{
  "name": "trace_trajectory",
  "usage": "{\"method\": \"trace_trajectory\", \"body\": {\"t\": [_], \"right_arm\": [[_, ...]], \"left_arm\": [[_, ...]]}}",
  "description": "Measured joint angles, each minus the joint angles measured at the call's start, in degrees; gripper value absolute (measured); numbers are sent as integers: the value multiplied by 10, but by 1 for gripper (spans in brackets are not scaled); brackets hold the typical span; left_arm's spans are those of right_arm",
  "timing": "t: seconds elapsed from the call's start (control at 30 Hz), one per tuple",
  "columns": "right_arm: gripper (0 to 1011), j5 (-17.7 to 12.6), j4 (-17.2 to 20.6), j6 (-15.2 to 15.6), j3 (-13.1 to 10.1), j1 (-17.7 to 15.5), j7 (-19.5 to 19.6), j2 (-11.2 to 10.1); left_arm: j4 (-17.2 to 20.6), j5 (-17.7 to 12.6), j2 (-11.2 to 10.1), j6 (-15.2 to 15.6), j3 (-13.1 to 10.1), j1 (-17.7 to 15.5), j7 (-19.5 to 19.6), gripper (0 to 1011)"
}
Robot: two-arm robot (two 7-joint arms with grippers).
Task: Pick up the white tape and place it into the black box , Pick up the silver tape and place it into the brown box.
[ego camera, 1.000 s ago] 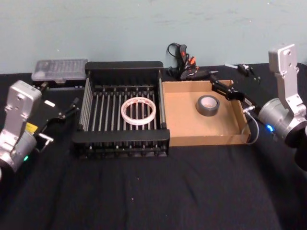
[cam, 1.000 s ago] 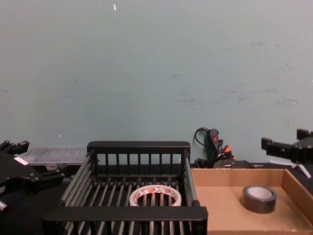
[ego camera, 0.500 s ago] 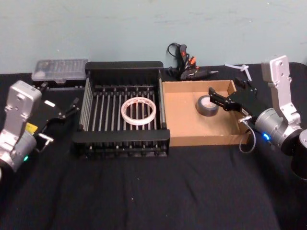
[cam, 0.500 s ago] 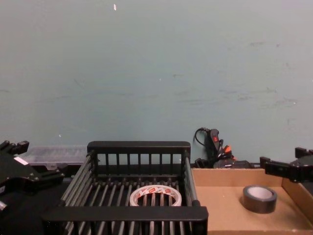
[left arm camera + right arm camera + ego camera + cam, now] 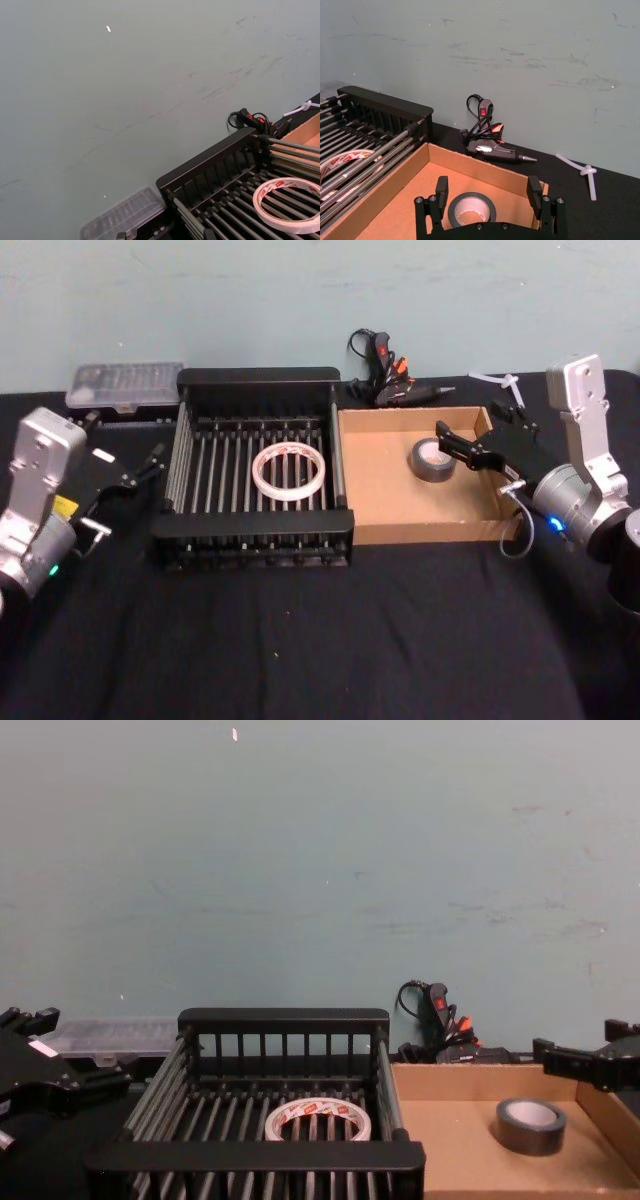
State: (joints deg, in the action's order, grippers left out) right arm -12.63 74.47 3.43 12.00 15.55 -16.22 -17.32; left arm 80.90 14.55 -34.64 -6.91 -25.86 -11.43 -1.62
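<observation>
The right gripper (image 5: 482,435) reaches over the right side of the brown box (image 5: 380,480), just above the silver tape (image 5: 432,458). Its two fingers (image 5: 441,187) are spread wide apart, with nothing between them. The silver tape lies flat in the brown box, near the back.

The left gripper (image 5: 128,468) rests off to the left of the black box (image 5: 255,530), its fingers apart.

The white tape (image 5: 288,467) lies flat on the bars inside the black box. It has red print inside, too small to read.

Behind the boxes sit a black glue gun (image 5: 385,375) and a clear case (image 5: 125,385). A white cable tie (image 5: 582,172) lies on the black table (image 5: 330,640).
</observation>
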Motion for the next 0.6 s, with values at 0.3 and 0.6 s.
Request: {"method": "trace_trajectory", "body": {"t": [0.3,0.6], "right_arm": [[1002,0,0,0,0,0,0,0],[1002,-1,1,-1,0,-1,0,0]], "left_arm": [[0,0,0,0,0,0,0,1001],[0,0,0,0,0,0,0,1001]]}}
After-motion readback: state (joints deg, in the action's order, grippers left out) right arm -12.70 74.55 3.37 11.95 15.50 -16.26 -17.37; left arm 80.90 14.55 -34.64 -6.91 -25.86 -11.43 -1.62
